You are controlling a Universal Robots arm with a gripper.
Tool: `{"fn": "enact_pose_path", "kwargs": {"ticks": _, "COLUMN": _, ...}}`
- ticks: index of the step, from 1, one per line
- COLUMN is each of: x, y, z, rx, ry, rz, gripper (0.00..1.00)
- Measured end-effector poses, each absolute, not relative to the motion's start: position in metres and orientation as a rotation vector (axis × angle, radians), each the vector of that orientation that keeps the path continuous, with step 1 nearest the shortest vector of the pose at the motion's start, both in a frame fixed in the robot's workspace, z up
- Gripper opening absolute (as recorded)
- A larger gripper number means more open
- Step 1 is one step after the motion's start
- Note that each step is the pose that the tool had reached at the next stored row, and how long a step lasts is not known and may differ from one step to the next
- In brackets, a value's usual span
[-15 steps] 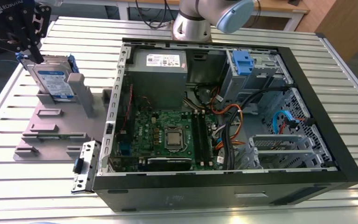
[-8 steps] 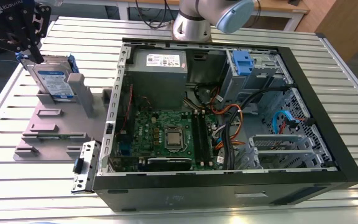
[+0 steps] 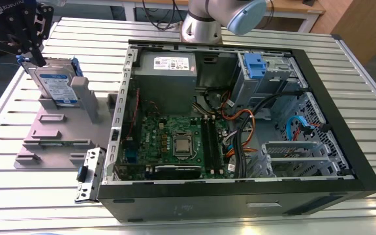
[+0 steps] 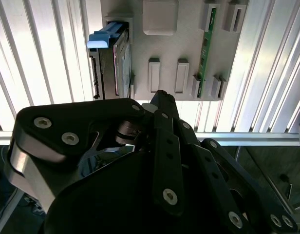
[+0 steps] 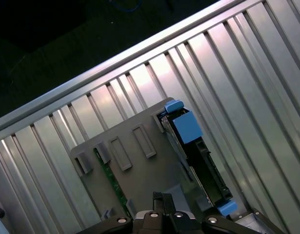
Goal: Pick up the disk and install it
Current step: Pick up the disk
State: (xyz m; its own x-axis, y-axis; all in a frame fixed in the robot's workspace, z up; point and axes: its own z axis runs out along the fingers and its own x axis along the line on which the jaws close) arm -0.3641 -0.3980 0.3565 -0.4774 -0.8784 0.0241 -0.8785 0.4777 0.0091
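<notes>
Currently at the far corner of the slatted metal table (image 3: 18, 196) on the exterior view's left: the black gripper (image 3: 36, 58), hanging just over the upper end of the disk (image 3: 56, 83). Looks closed, linkage fingers drawn together to a single tip, nothing held between them. Not clamped on the disk, and whether touching it or just clear of it cannot be told.

Stands on edge, that disk, slotted upright into a grey fixture plate (image 3: 51, 132) lying flat near the same left edge of the table. Shows its white-and-blue label towards the exterior camera, with blue rails at the top and along the side.

Seen from the second wrist view: the gripper (image 4: 160, 95) tip over the plate (image 4: 174, 48), beside the disk (image 4: 113, 68) rather than around it. Same relation in the first wrist view, with the gripper (image 5: 159, 197) over the plate (image 5: 140, 170) and the disk (image 5: 201, 165) just to one side, blue rail ends at both ends of the drive. Also on the plate, a green circuit strip (image 4: 204, 48) held in small grey holders, well apart from the disk.

Across the middle and right of the table, an open computer case (image 3: 344, 147) on its side, with a motherboard (image 3: 175, 142) exposed and a small blue clip (image 3: 254, 66) at the drive bay along its far wall.
</notes>
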Motion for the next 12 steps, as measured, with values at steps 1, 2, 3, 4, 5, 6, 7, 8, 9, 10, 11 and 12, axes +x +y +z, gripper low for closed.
{"fn": "enact_pose_path", "kwargs": {"ticks": 1, "x": -0.3641, "y": -0.3979, "z": 0.3565, "rx": 1.594, "ry": -2.678, "rz": 0.007, "gripper": 0.11}}
{"fn": "enact_pose_path", "kwargs": {"ticks": 2, "x": -0.3641, "y": -0.3979, "z": 0.3565, "rx": 1.595, "ry": -2.677, "rz": 0.007, "gripper": 0.11}}
{"fn": "enact_pose_path", "kwargs": {"ticks": 3, "x": -0.3641, "y": -0.3980, "z": 0.3565, "rx": 1.595, "ry": -2.677, "rz": 0.007, "gripper": 0.11}}
{"fn": "enact_pose_path", "kwargs": {"ticks": 4, "x": -0.3641, "y": -0.3980, "z": 0.3565, "rx": 1.596, "ry": -2.676, "rz": 0.007, "gripper": 0.11}}
{"fn": "enact_pose_path", "kwargs": {"ticks": 5, "x": -0.3641, "y": -0.3979, "z": 0.3565, "rx": 1.597, "ry": -2.676, "rz": 0.007, "gripper": 0.11}}
{"fn": "enact_pose_path", "kwargs": {"ticks": 6, "x": -0.3641, "y": -0.3979, "z": 0.3565, "rx": 1.597, "ry": -2.676, "rz": 0.007, "gripper": 0.11}}
{"fn": "enact_pose_path", "kwargs": {"ticks": 7, "x": -0.3641, "y": -0.3979, "z": 0.3565, "rx": 1.598, "ry": -2.675, "rz": 0.007, "gripper": 0.11}}
{"fn": "enact_pose_path", "kwargs": {"ticks": 8, "x": -0.3641, "y": -0.3979, "z": 0.3565, "rx": 1.599, "ry": -2.675, "rz": 0.007, "gripper": 0.11}}
{"fn": "enact_pose_path", "kwargs": {"ticks": 9, "x": -0.3641, "y": -0.3979, "z": 0.3565, "rx": 1.599, "ry": -2.674, "rz": 0.007, "gripper": 0.11}}
{"fn": "enact_pose_path", "kwargs": {"ticks": 10, "x": -0.3641, "y": -0.3980, "z": 0.3565, "rx": 1.600, "ry": -2.674, "rz": 0.007, "gripper": 0.11}}
{"fn": "enact_pose_path", "kwargs": {"ticks": 11, "x": -0.3641, "y": -0.3979, "z": 0.3565, "rx": 1.601, "ry": -2.674, "rz": 0.007, "gripper": 0.11}}
{"fn": "enact_pose_path", "kwargs": {"ticks": 12, "x": -0.3641, "y": -0.3980, "z": 0.3565, "rx": 1.601, "ry": -2.673, "rz": 0.007, "gripper": 0.11}}
